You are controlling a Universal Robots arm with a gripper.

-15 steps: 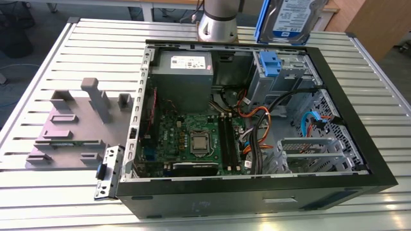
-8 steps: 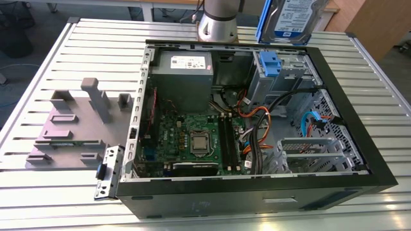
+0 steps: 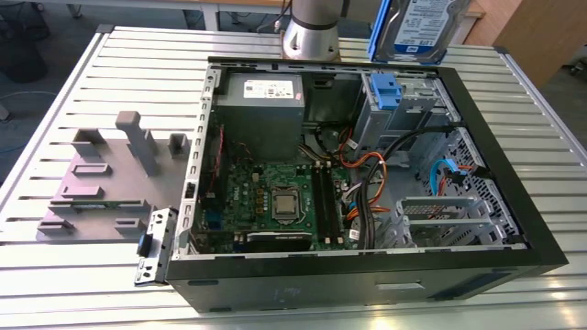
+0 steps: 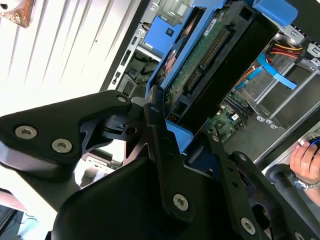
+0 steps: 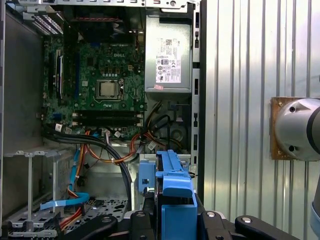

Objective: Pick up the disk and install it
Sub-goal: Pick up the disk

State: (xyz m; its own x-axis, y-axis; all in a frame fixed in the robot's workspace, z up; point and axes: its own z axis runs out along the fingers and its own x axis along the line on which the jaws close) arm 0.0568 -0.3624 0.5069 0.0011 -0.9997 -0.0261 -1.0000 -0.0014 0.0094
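Loses the top of the disk (image 3: 417,31) and nearly all the arm (image 3: 312,31) past the exterior view's upper edge. Hides the disk's label in both wrist views. Crops the gripper (image 5: 175,222) at the first wrist view's edge, and a person's hand (image 4: 305,157) at the second wrist view's edge.

I've got the disk (image 3: 417,31) up on edge in my hand (image 4: 175,122), blue carrier (image 5: 175,185) framing its silver body, white-and-blue label facing out, above the grey drive cage (image 3: 403,110).
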